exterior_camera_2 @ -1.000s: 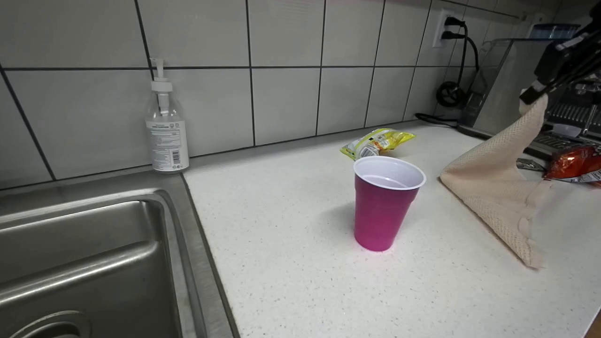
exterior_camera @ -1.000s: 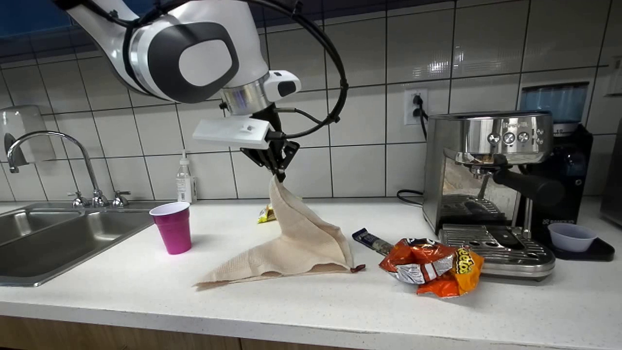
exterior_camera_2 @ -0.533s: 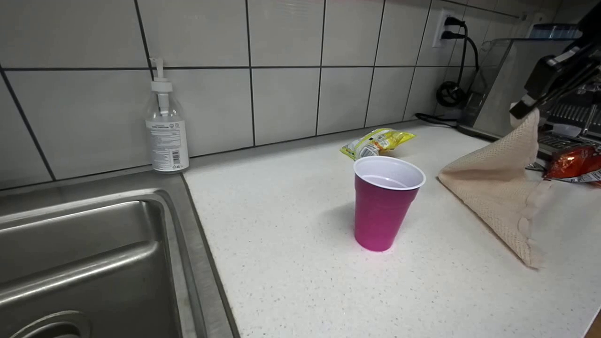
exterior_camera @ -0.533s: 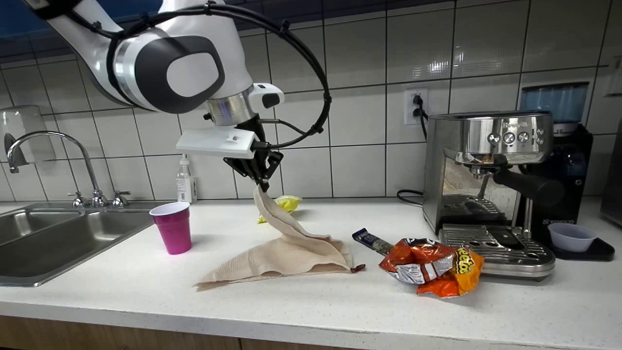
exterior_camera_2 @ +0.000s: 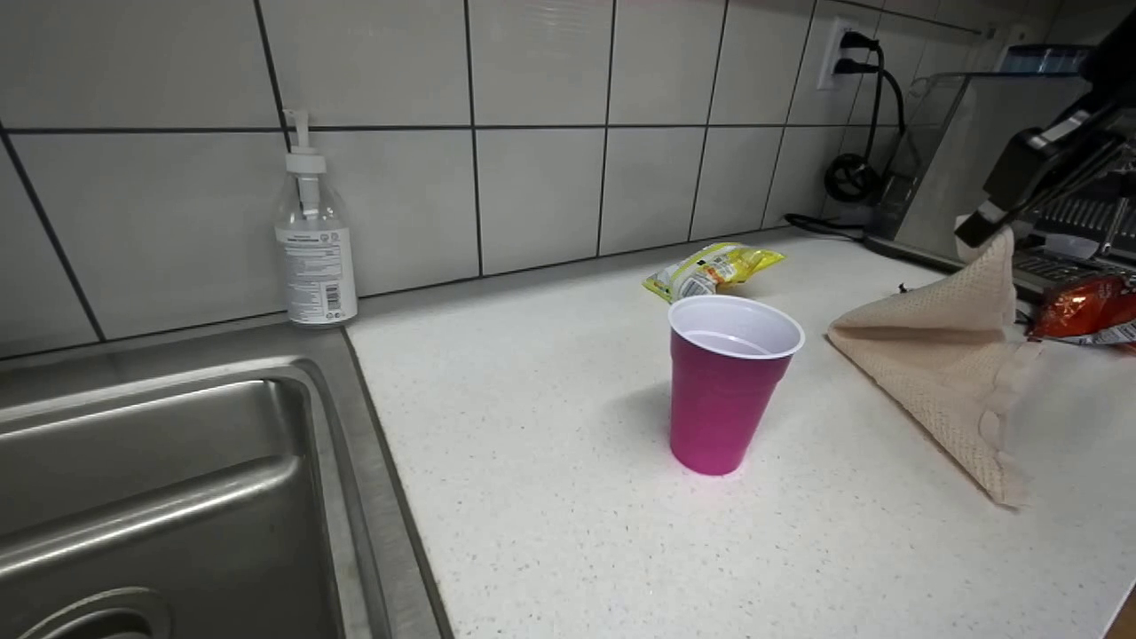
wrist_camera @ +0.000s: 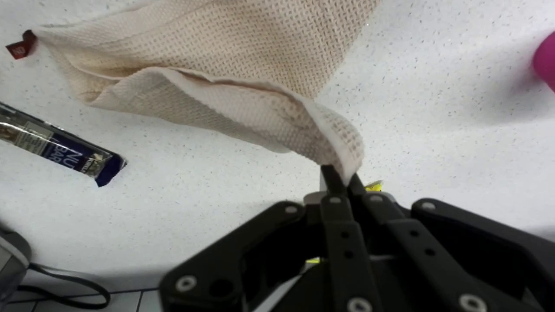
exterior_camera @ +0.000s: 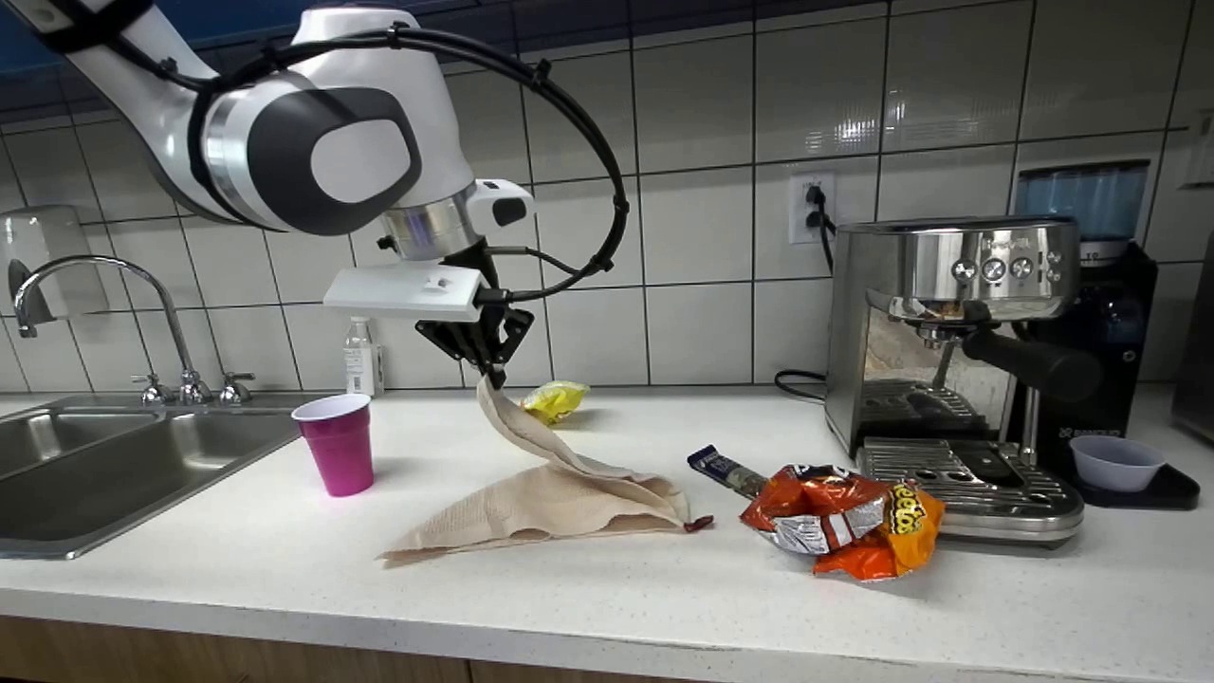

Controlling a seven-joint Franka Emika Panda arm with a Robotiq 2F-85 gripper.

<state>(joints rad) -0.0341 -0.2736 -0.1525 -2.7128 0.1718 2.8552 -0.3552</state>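
My black gripper [exterior_camera: 495, 377] is shut on a corner of a beige woven cloth [exterior_camera: 555, 507], holding it above the white counter. From the fingertips the cloth slopes down in a curved fold, and its wide part rests on the counter. The wrist view shows the pinched end of the cloth [wrist_camera: 277, 104] between the closed fingers [wrist_camera: 331, 177]. A small red tag [wrist_camera: 19, 47] sticks out of the cloth's far corner. Behind the gripper lies a yellow packet [exterior_camera: 555, 402], partly covered in the wrist view. A magenta cup [exterior_camera_2: 728, 399] stands upright, apart from the cloth.
A nut bar [exterior_camera: 726, 471] and a crumpled orange snack bag [exterior_camera: 844, 522] lie right of the cloth, before a steel espresso machine [exterior_camera: 958, 379]. The sink [exterior_camera: 142, 455] is at the left, with a pump bottle [exterior_camera_2: 315, 248] by the tiled wall. A cable loop lies near the machine.
In an exterior view the gripper has shifted left and lower, bringing the held corner with it. The raised fold now sags more, and more of the yellow packet shows. The cloth's base stays put.
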